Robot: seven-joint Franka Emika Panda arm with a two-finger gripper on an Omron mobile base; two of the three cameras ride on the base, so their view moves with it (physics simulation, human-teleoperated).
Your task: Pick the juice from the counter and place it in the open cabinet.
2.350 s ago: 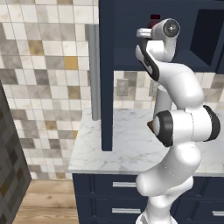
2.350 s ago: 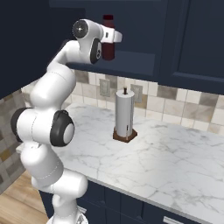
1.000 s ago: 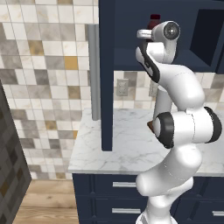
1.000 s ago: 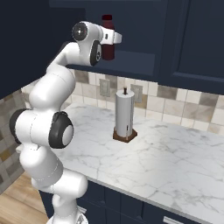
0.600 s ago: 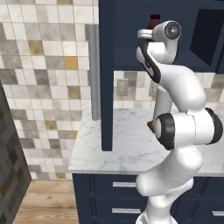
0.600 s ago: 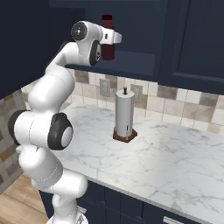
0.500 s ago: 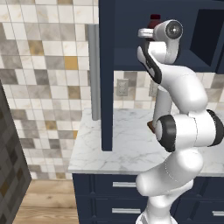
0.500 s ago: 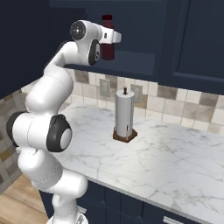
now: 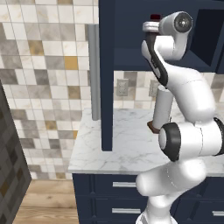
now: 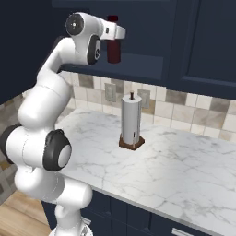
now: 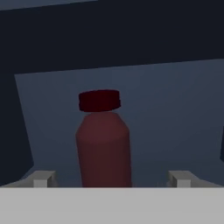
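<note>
Where the open cabinet (image 10: 152, 50) gapes, upright maroon red-capped juice (image 11: 104, 144)

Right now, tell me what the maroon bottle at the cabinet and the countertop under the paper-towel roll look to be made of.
The slim maroon juice bottle with a red cap: likely plastic, judging by its opaque, matte, even colour without glints. The white grey-veined counter: looks like polished marble, going by the veining and soft sheen; it could be an imitation.
</note>
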